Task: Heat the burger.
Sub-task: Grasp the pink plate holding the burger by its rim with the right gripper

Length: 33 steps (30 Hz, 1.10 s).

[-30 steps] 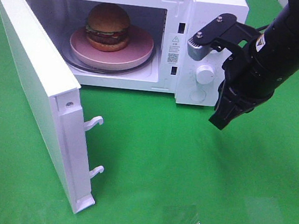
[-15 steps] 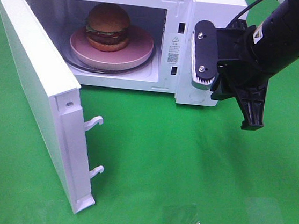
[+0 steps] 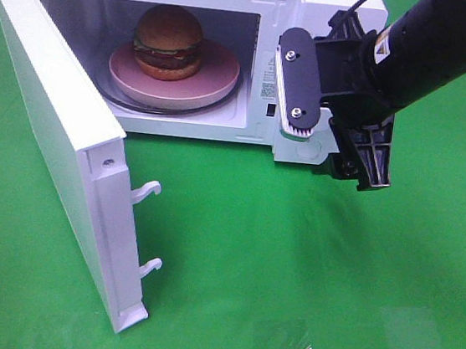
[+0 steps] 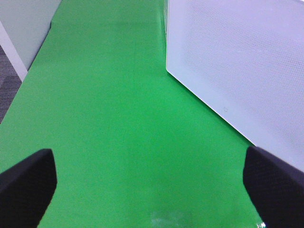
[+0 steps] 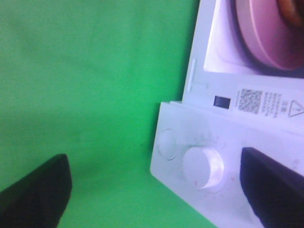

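Exterior high view, read from left to right: the microwave door [image 3: 61, 130] stands swung wide open, its upper left corner cut off by the frame edge, with two latch hooks [image 3: 148, 192] projecting from its free edge. Next comes the microwave [image 3: 336, 5] cavity, where the burger [image 3: 168, 42] sits on the pink plate [image 3: 215, 76]; the rear of the plate is hidden behind the burger. Further right, my right gripper [image 3: 337, 144] hangs directly in front of the control panel and blocks much of it, so the timer knob cannot be made out from this camera. My left arm does not appear in this view at all. The left wrist view supplies what is missing there: my left gripper [image 4: 151, 183] has its fingers [image 4: 26, 183] set wide apart with nothing between them, above the green table cover [image 4: 104, 104], and the perforated outer face of the door [image 4: 242, 61] lies just beside it. The right wrist view exposes the panel: a round white knob [image 5: 203, 167] and a flat round button [image 5: 167, 142] beside it, with my right fingers [image 5: 33, 190] spread wide, one to each side, touching neither. That view crops the plate [image 5: 266, 33] to an edge, and the burger shows only as a blurred brown sliver at the corner.
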Available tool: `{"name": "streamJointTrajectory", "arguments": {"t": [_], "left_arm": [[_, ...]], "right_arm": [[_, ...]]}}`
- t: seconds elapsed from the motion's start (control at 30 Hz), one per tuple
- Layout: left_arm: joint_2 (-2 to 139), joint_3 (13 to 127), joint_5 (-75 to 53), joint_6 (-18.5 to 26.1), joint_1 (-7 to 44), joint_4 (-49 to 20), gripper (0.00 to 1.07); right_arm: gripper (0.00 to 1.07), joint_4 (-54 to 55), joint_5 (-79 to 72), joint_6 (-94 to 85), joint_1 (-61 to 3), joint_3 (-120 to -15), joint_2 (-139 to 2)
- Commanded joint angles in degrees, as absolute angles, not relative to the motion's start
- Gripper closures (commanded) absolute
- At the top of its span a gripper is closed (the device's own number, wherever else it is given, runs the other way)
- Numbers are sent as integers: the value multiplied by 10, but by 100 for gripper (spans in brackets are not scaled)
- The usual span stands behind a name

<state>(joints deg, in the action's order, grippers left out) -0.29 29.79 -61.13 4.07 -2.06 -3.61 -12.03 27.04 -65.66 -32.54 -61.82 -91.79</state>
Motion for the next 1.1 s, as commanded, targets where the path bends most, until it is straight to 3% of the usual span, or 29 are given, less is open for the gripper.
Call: {"name": "streamJointTrajectory", "arguments": {"t": [0.03,0.4,1.1], "left_arm": [[-13,297,-612,37,-23,-35,7],[-13,297,-612,37,-23,-35,7],[-13,297,-612,37,-23,-35,7]], "right_arm": [[9,-175,250,-621,-351,-627,-925],[12,-194,234,-598,-390,-712,-1022],[16,-187,227,-583,-394,-900,-1205]]}}
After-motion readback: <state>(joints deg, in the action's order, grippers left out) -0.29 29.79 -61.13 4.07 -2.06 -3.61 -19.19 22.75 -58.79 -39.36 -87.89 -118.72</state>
